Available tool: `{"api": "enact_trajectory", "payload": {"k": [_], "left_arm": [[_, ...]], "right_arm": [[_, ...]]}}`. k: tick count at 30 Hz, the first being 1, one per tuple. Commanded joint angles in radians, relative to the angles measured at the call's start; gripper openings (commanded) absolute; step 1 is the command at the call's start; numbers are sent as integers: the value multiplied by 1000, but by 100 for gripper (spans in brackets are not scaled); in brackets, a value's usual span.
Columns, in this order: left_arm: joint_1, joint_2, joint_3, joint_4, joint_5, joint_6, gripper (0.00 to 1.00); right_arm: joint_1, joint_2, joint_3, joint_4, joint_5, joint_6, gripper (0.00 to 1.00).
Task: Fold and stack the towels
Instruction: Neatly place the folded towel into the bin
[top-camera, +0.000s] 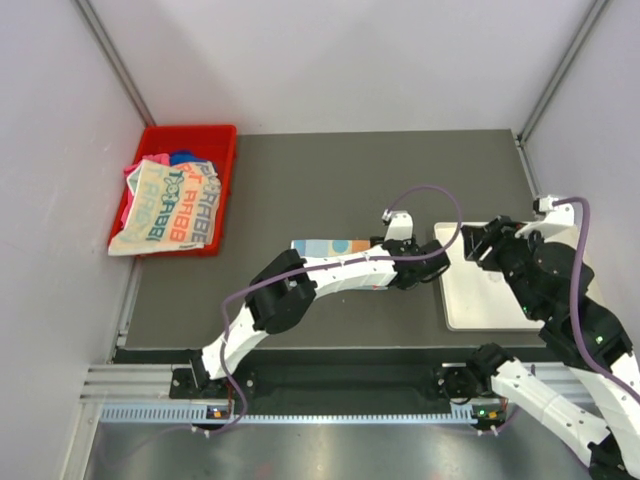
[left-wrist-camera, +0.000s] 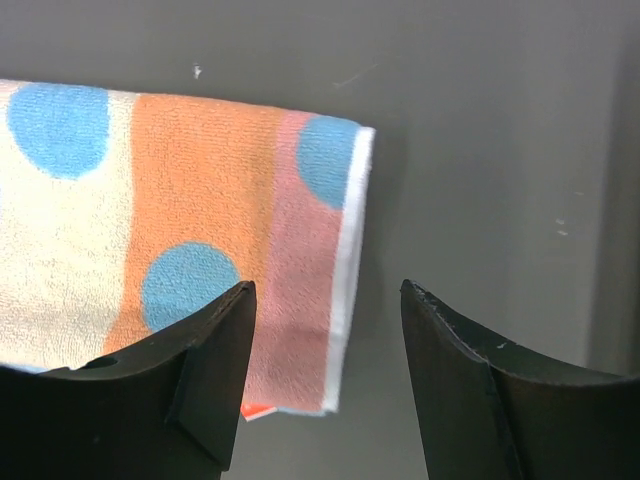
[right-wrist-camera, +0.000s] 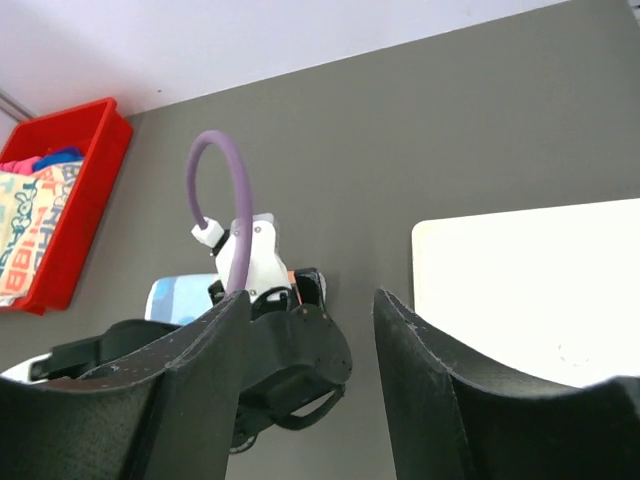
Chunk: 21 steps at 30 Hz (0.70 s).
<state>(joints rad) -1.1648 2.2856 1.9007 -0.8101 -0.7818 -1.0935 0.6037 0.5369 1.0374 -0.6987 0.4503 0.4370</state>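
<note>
On the counter (top-camera: 300, 190), the folded spotted towel (left-wrist-camera: 200, 240) lies flat, long axis left to right. Its right hem sits just under the left hand (left-wrist-camera: 328, 300), jaws wide and empty. Bare counter separates it from the white tray (top-camera: 480, 300) on the right, where the right hand (right-wrist-camera: 312, 300) hovers, parted and holding nothing.

left arm (top-camera: 340, 268) reaches long and low from its base out toward the middle, elbow bent, wrist tipped down, and the left gripper (left-wrist-camera: 328, 300) points at the surface, jaws spread wide, gripping nothing. right arm (top-camera: 545, 275) is folded up tall on its own side, forearm doubling back leftward, right gripper (right-wrist-camera: 312, 300) held about level, jaws parted, looking straight at the left arm's wrist
</note>
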Motion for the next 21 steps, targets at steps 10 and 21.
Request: {"api": "enact_trajectory", "payload": {"k": [10,21], "left_arm": [[2,140,101,-104,-97,-31,63],[13,155,51,-109,-77,-66,47]], "right_arm": [[5,-37,67,-53,-73,-34,53],[4,-29,69,-58,-94,-43,53]]}}
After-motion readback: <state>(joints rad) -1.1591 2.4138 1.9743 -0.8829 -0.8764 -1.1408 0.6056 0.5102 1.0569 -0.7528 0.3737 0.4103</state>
